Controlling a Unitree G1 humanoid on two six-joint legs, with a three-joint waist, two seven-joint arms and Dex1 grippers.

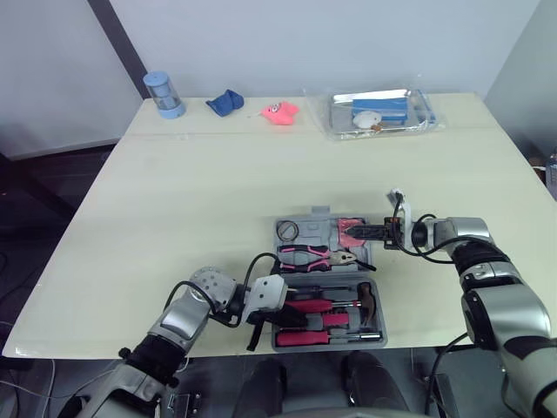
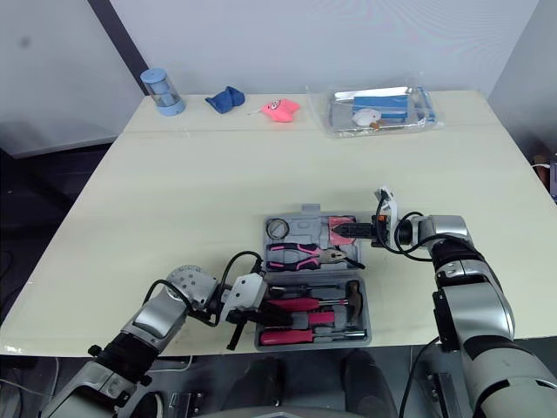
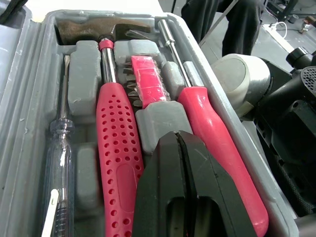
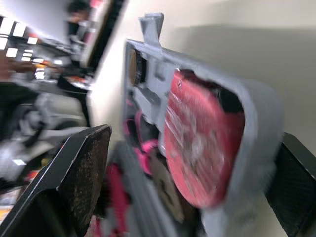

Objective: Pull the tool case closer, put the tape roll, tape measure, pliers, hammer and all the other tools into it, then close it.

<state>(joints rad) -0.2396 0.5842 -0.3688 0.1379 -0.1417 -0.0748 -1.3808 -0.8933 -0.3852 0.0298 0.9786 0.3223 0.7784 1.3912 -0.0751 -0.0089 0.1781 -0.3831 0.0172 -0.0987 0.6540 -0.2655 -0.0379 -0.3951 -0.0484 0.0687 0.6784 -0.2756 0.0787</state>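
Two arms work at the grey tool case point(image 1: 306, 219), which lies open on the pale table point(image 1: 218, 192), near its front edge. The left arm comes up from the front left corner, wrist bent inward, so the left gripper point(image 3: 179, 143) points along the case's near half. Its black fingers are pressed together with nothing between them, hovering above the grey moulding between the hammer point(image 3: 116, 163) and a red-handled screwdriver point(image 3: 217, 148). A clear-handled screwdriver point(image 3: 59, 173) and a red bit holder point(image 3: 148, 81) sit in the same half.

The right arm's forearm runs away from the robot and the wrist turns left, aiming the right gripper point(image 1: 365, 232) at the right end of the far half. Its fingers point(image 4: 84, 177) are spread wide on either side of the case wall; contact cannot be told. Just inside that wall sits the pink tape measure point(image 4: 197, 148), with the pliers point(image 1: 313, 257) and tape roll point(image 1: 287, 231) alongside it.
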